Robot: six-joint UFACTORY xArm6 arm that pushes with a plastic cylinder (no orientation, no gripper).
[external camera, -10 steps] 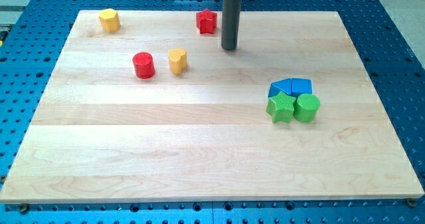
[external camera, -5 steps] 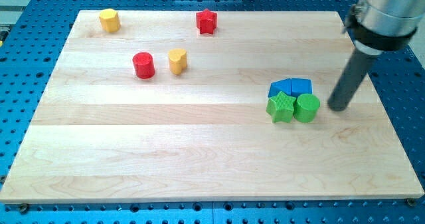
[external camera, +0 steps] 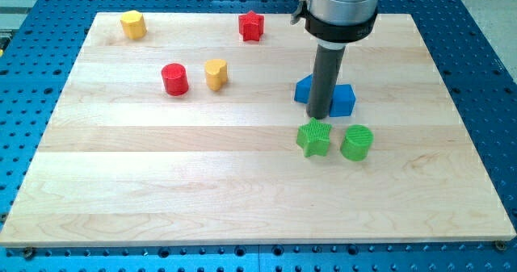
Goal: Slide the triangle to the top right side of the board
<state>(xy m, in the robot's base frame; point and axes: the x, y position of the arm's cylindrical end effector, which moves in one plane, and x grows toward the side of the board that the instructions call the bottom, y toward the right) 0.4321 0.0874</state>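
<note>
My tip (external camera: 318, 115) stands right of the board's centre, between two blue blocks. A blue triangle (external camera: 304, 89) lies just left of the rod, partly hidden by it. A blue cube-like block (external camera: 343, 99) lies just right of the rod. Both seem to touch the rod. A green star (external camera: 313, 138) sits just below the tip. A green cylinder (external camera: 356, 143) sits to the star's right, apart from it.
A red cylinder (external camera: 174, 79) and a yellow heart-like block (external camera: 215, 74) sit left of centre. A yellow block (external camera: 133, 23) is at the top left. A red star (external camera: 252, 26) is at the top middle. The wooden board (external camera: 242, 191) lies on a blue perforated table.
The rod swung from the top middle to the right of the cluster, then back left into it. The blue blocks shifted left and up and parted; the green star and cylinder slid down-left and separated.
</note>
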